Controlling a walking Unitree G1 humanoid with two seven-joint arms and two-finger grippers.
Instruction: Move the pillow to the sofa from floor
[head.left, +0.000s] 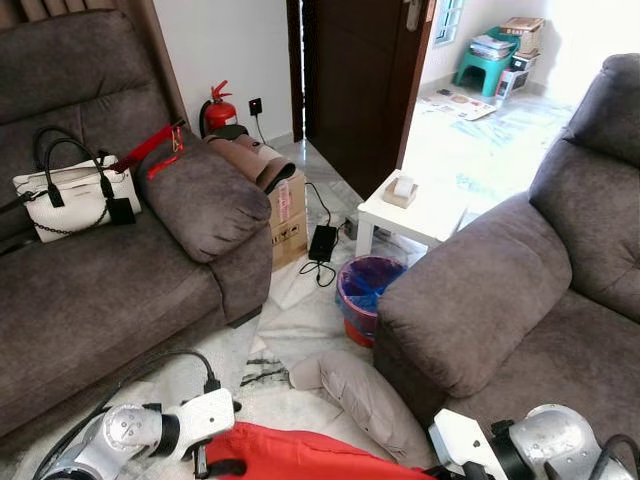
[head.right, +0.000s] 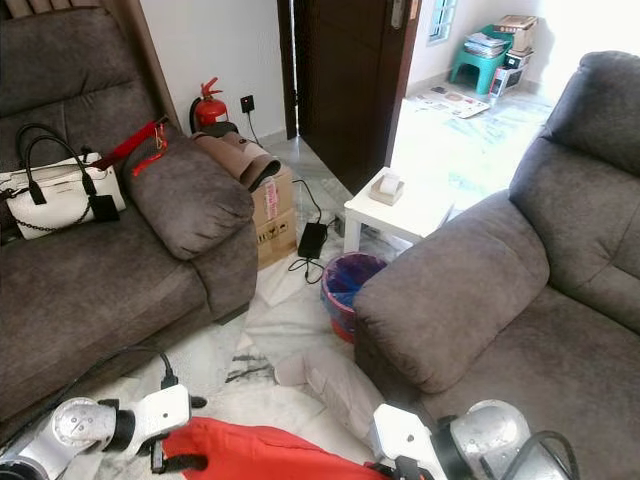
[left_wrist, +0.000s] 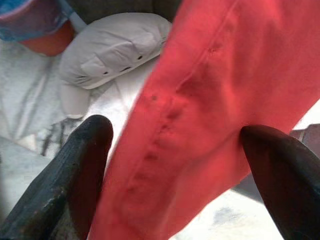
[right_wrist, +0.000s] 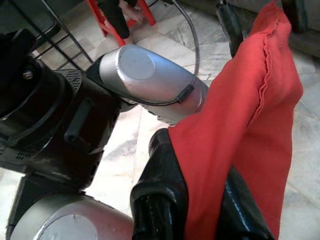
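Over on the left there's the brown sofa (head.left: 120, 290) with a white handbag (head.left: 70, 195) sitting on its seat, well away from either gripper. The left gripper (left_wrist: 185, 165) is held up well above the floor with its fingers spread wide, and a red cloth (left_wrist: 215, 100) runs right through the gap between them. Can't tell if the fingers actually pinch it, though the right-hand one looks to be touching it.

The pillow (head.left: 375, 400), a pale beige one, is lying on the marble floor (head.left: 300, 320) down beyond the left gripper's fingertips, pushed up against the base of the right-hand sofa (head.left: 500, 300). Past the pillow is a red bin with a blue liner (head.left: 365, 290), and further out a small white table (head.left: 415, 210).

The right gripper (right_wrist: 195, 200) has its two fingers squeezed close together with the red cloth clamped in between, the fabric bunching up and hanging out past the fingertips.
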